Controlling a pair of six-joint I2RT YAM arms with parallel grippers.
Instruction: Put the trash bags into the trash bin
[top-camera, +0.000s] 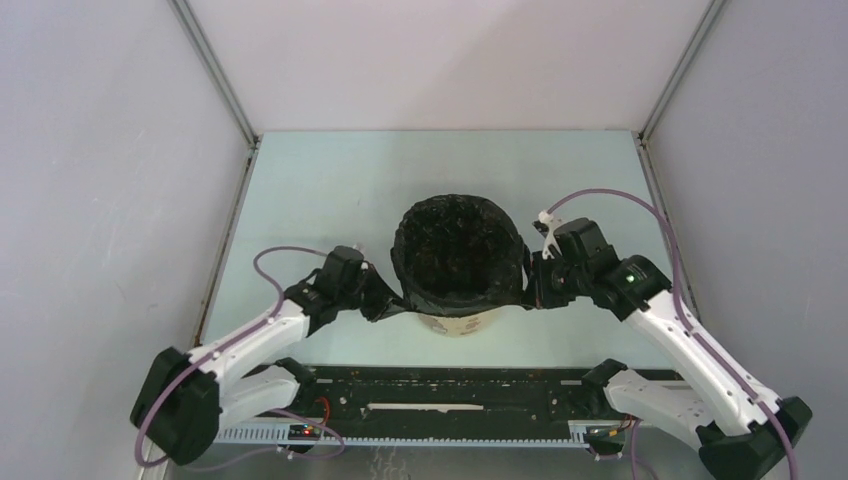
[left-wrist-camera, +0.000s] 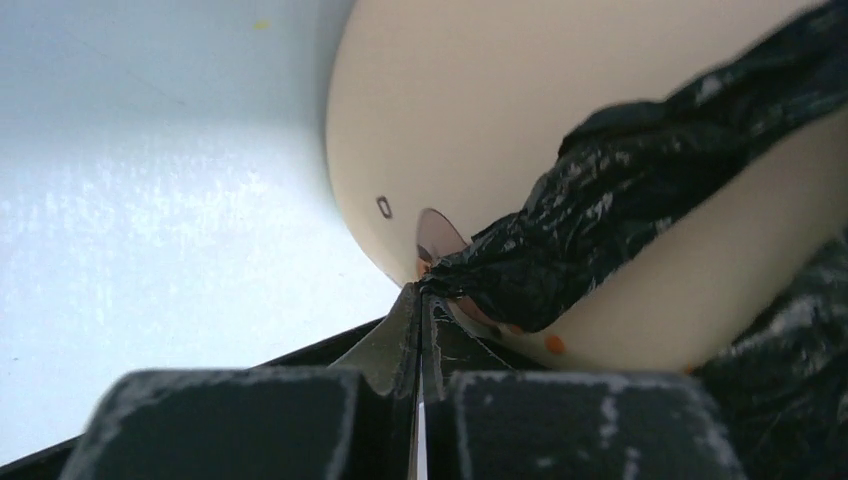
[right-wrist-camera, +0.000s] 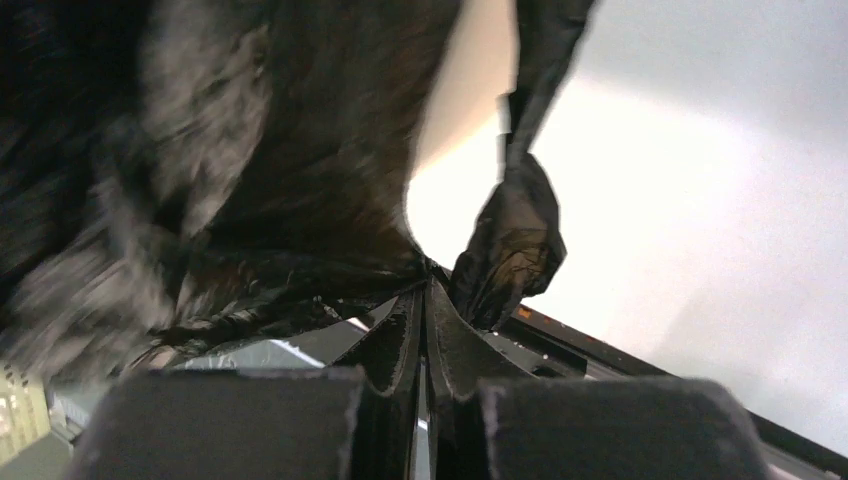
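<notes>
The black trash bag (top-camera: 460, 250) is spread over the mouth of the pale yellow trash bin (top-camera: 458, 322) and lines it. Only the bin's lower front shows under the film. My left gripper (top-camera: 385, 300) is at the bin's left side, shut on a stretched strip of the bag (left-wrist-camera: 620, 200) right against the bin wall (left-wrist-camera: 480, 100); its tips (left-wrist-camera: 422, 290) pinch the film. My right gripper (top-camera: 533, 285) is at the bin's right side, its jaws together (right-wrist-camera: 425, 285) on crinkled bag film (right-wrist-camera: 250, 150), with a loop handle (right-wrist-camera: 510, 240) hanging beside them.
The pale green table (top-camera: 330, 200) is enclosed by white walls on the left, right and back. A black rail (top-camera: 450, 400) with the arm bases runs along the near edge, just in front of the bin.
</notes>
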